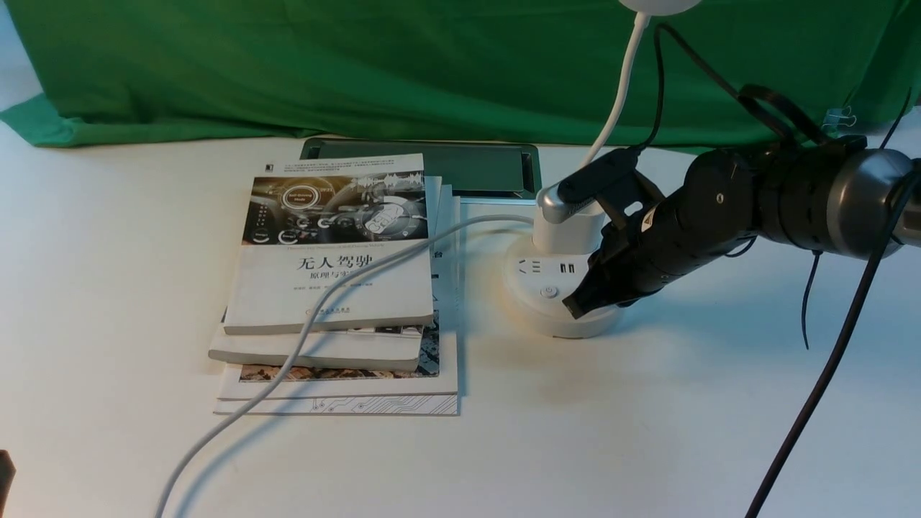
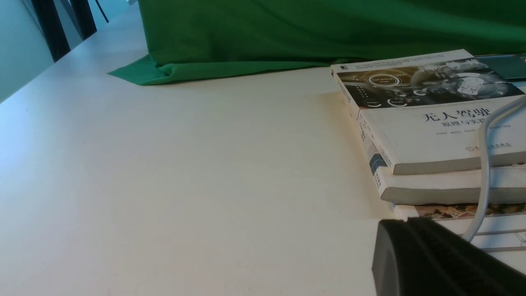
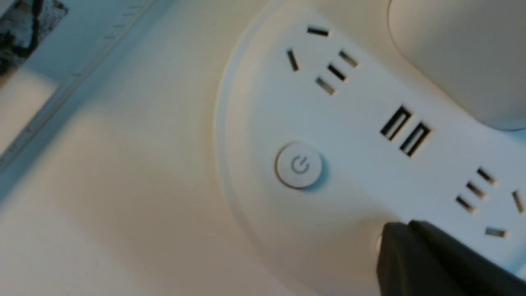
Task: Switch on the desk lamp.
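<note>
The white desk lamp stands right of centre on its round base (image 1: 536, 306), with sockets, USB ports (image 3: 404, 130) and a round power button (image 1: 550, 291) (image 3: 299, 164). A cup holder (image 1: 568, 229) rises from the base, and the thin gooseneck (image 1: 620, 83) leads up to the head (image 1: 658, 3), cut off by the top edge. My right gripper (image 1: 575, 306) (image 3: 396, 235) is shut, its tip down on the base's front right, beside the power button. It covers a second round button, of which only a sliver shows. My left gripper (image 2: 394, 230) is shut and empty, low at the near left.
A stack of books (image 1: 338, 288) (image 2: 431, 135) lies left of the lamp, with the lamp's white cable (image 1: 324, 309) running over it toward the front edge. A dark recessed panel (image 1: 432, 167) and green cloth (image 1: 360, 65) lie behind. Black cables (image 1: 827, 360) hang from my right arm.
</note>
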`<act>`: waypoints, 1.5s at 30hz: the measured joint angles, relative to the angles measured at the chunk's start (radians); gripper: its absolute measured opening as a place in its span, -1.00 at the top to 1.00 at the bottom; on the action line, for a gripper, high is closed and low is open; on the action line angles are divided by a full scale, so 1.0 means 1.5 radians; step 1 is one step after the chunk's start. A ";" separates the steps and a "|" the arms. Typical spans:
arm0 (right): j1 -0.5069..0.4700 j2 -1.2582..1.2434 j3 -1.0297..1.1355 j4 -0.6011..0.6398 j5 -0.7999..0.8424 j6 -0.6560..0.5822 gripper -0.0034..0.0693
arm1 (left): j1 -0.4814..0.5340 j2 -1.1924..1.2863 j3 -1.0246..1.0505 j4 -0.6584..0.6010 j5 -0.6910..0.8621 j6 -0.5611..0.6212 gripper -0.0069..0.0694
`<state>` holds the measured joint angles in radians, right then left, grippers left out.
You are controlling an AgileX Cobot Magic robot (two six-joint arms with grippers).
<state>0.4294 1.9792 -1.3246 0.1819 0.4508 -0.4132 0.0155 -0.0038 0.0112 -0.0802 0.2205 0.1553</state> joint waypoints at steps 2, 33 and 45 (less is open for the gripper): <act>0.001 0.004 -0.002 0.001 0.001 0.001 0.82 | 0.000 0.000 0.000 0.000 0.000 0.000 0.76; 0.001 -0.027 -0.002 -0.005 0.067 0.052 0.82 | 0.000 0.000 0.000 0.000 0.000 0.000 0.76; 0.011 -0.470 0.236 -0.025 -0.056 0.104 0.80 | 0.000 0.000 0.000 0.000 0.000 0.000 0.76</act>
<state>0.4454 1.2741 -0.9701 0.1445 0.3675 -0.2578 0.0155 -0.0038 0.0112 -0.0802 0.2205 0.1553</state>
